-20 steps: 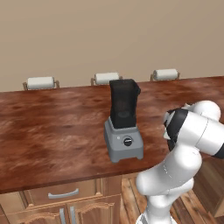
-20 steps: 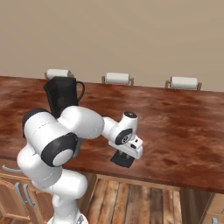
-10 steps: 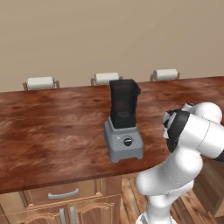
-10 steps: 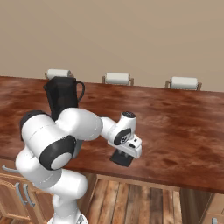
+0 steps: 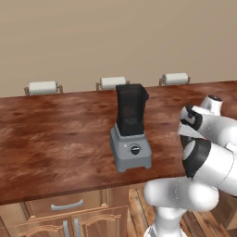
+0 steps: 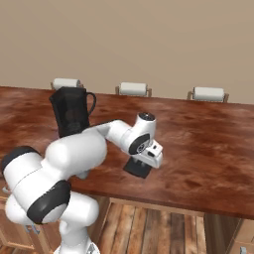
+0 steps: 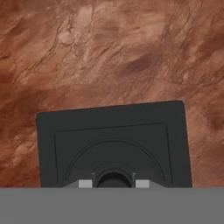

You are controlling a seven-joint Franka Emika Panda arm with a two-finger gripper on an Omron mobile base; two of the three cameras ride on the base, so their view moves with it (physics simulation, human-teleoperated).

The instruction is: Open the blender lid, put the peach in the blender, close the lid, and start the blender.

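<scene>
Versus half a second ago, you'll see almost no change: the blender (image 5: 130, 133) is in the same spot on the worktop (image 5: 55, 139), and the arm's wrist sits slightly higher in the right base view. The camera hasn't moved.

The hand (image 6: 144, 161) is low at the worktop's front edge, to the right of the blender and well apart from it. The blender lid (image 6: 138, 167) hangs directly under the hand, tilted, its far edge down at the worktop surface; you can't tell whether it touches the wood. In the hand view, the blender lid (image 7: 114, 146) sits flat-on right in front of the camera, with its raised round centre at the bottom middle, between two small light tabs. Those tabs are the fingertips, apart on either side of the centre, but you can't tell whether they are clamped on the lid.

The blender stands upright mid-worktop, knob facing the front edge, jar top uncovered. In the right base view, the arm covers its base, and the jar (image 6: 72, 111) with its handle shows above the arm.

Three paper towel rolls (image 5: 113, 83) line the back edge of the worktop. Cabinet drawers (image 5: 67, 204) sit below the front edge.
</scene>
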